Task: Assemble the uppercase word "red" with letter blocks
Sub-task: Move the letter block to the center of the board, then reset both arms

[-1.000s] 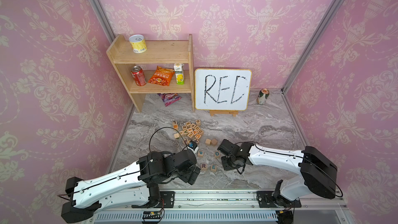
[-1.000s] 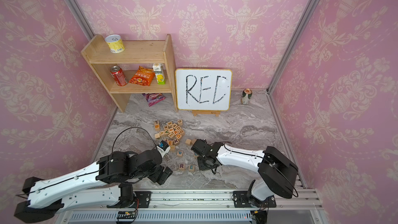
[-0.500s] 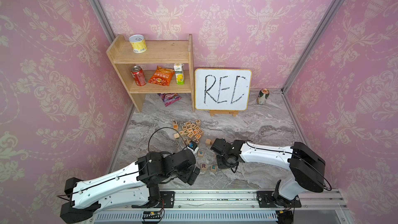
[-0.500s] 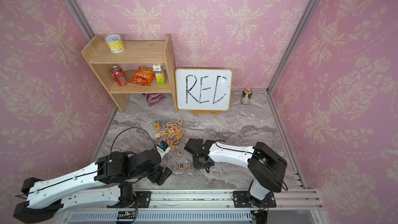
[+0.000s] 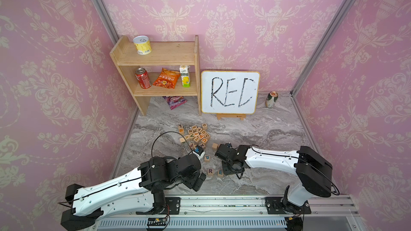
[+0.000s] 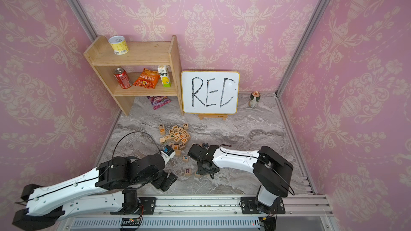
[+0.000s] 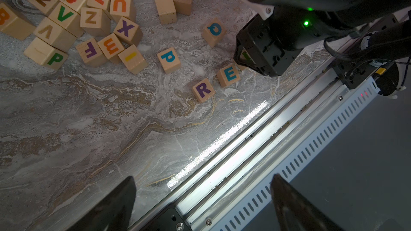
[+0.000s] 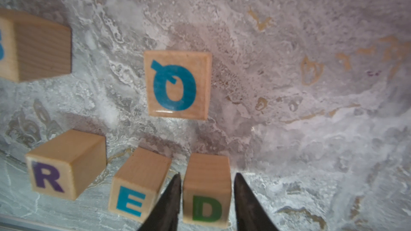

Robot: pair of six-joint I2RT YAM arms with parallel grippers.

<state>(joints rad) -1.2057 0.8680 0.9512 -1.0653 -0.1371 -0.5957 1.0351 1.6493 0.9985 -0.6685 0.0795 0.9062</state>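
Here, listed from left to right as seen in both top views.

1. Wooden shelf (image 5: pixel 169 53), back left, against the wall; it carried cans, a snack bag and a carton.
2. Left gripper (image 7: pixel 202 177), raised above the front edge of the marble tabletop (image 5: pixel 255 134), beside the rail. Its fingers (image 7: pixel 115 203) stood wide apart with nothing between them.
3. Loose pile of letter blocks (image 5: pixel 195 134), mid-table and ahead of the left arm, letters facing many ways. A blue P block (image 7: pixel 168 60) and a blue Q block (image 8: pixel 178 85) lay apart from the pile, nearer the front.
4. R block (image 8: pixel 64 167), purple letter up, the leftmost of a front row near the rail.
5. E block (image 8: pixel 138 187), blue letter up, just beside the R block with a narrow gap, turned slightly out of line.
6. D block (image 8: pixel 206 190), green letter up, resting on the tabletop just right of the E block. In the top views it was hidden under the right arm.
7. Right gripper (image 8: pixel 207 174), pointing down over the D block. Its fingertips (image 8: pixel 244 196) straddled the block, one of them in the gap between E and D. They were slightly parted, with a thin sliver of table showing along one side, so no clamp was evident.
8. Whiteboard (image 5: pixel 230 92), on a small easel at the back, with black handwriting.
9. Can (image 5: pixel 271 100), upright at the back right.
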